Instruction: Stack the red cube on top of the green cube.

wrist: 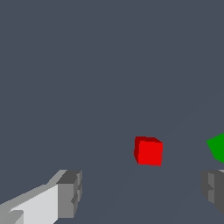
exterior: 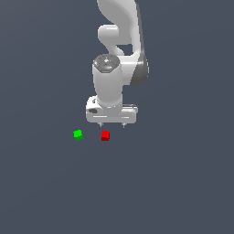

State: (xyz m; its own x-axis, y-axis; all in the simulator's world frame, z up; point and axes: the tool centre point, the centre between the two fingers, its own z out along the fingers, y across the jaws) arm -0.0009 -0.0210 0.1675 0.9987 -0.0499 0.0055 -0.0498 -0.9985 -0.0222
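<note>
The red cube [exterior: 105,135] rests flat on the tabletop [exterior: 183,183], free of any contact. In the exterior view it lies just below the arm's hand. The wrist view shows it [wrist: 148,151] sitting on the surface ahead of the fingers, not yet between them.

The green cube [exterior: 78,135] sits on the same surface toward the exterior view's left of the red one, near it but clearly apart, with bare tabletop between. It appears slightly rotated relative to the red cube. In the wrist view only part of it [wrist: 218,148] shows, cut by the picture's edge.

The gripper [exterior: 112,124] hangs above the tabletop, pointing down, roughly over the red cube and a little toward the exterior view's right of it. Its fingers [wrist: 70,192] are spread wide and hold nothing; the gap between them is far wider than either cube.

Assessment of progress: nothing of the stack is made. Both cubes are on the tabletop, the red cube is not gripped, and the green cube's top is bare. The step in hand appears to be the approach to the red cube. Remaining, by judgement: centre the fingers over the red cube, descend, close, lift, carry across to the green cube, set down squarely, release.
</note>
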